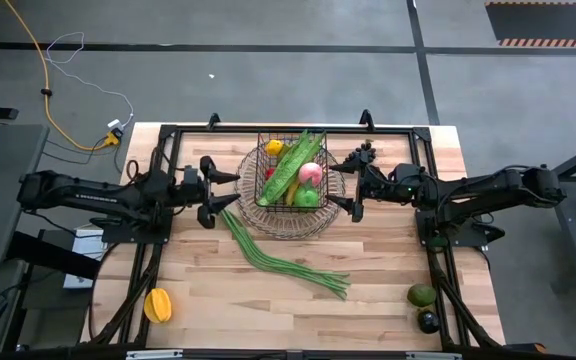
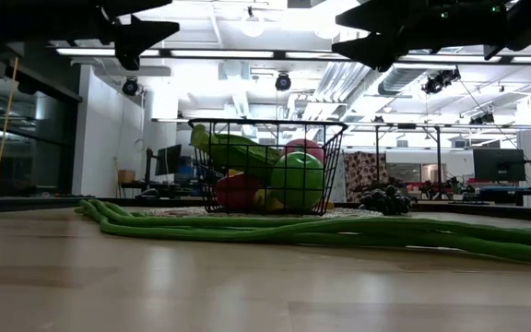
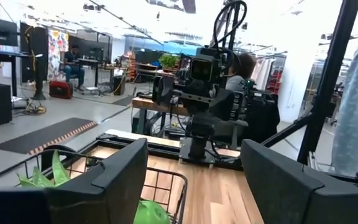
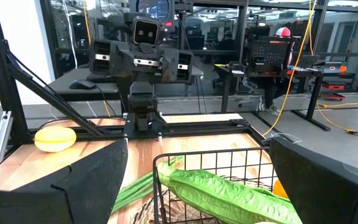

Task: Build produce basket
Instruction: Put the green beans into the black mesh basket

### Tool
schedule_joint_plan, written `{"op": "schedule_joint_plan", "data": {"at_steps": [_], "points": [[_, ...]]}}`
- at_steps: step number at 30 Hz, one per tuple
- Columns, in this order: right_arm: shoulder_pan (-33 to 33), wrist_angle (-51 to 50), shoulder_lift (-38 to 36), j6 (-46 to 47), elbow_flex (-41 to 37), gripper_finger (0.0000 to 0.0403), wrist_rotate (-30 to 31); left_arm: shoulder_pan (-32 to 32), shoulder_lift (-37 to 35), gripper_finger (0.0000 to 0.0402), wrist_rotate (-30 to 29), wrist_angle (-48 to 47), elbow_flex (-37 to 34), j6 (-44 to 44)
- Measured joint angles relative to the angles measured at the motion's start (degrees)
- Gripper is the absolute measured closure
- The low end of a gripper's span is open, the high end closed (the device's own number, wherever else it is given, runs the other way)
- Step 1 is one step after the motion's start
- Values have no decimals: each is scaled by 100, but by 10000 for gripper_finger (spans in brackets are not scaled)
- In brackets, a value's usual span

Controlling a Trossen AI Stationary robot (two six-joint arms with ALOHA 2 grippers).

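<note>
The dark wire basket [image 1: 330,190] stands on the table's far middle. It holds a lemon [image 1: 275,147], a long green leafy vegetable [image 1: 293,165], a pink apple [image 1: 310,173] and a green apple [image 1: 306,198]. It also shows in the low view [image 2: 212,157]. My left gripper [image 1: 226,194] is open, raised above the table at the basket's left rim. My right gripper [image 1: 348,186] is open, raised at the basket's right rim. Both hold nothing. Long green beans [image 1: 280,257] lie on the table in front of the basket.
An orange-yellow fruit [image 1: 157,304] lies at the near left. A green avocado [image 1: 421,294] and a dark one [image 1: 427,321] lie at the near right. Dark grapes [image 1: 360,153] lie right of the basket's far side. Bare wood shows at the near middle.
</note>
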Motion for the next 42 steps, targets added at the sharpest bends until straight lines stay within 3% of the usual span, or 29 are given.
{"op": "schedule_joint_plan", "data": {"at_steps": [12,14,20,23,34,42], "points": [[0,1,0,1,0,22,0,-9,4,154,-11,-757,29,141],[0,0,0,0,0,22,0,-9,6,154,16,-1660,258,188],[0,0,0,2,0,22,0,35,363,154,111,-5891,1597,92],[0,1,0,2,0,22,0,37,726,154,77,-7238,2087,115],[2,1,0,2,0,22,0,205,2828,154,81,-7386,2204,320],[1,1,0,0,0,22,0,375,3405,154,-80,-7457,2376,1316]]}}
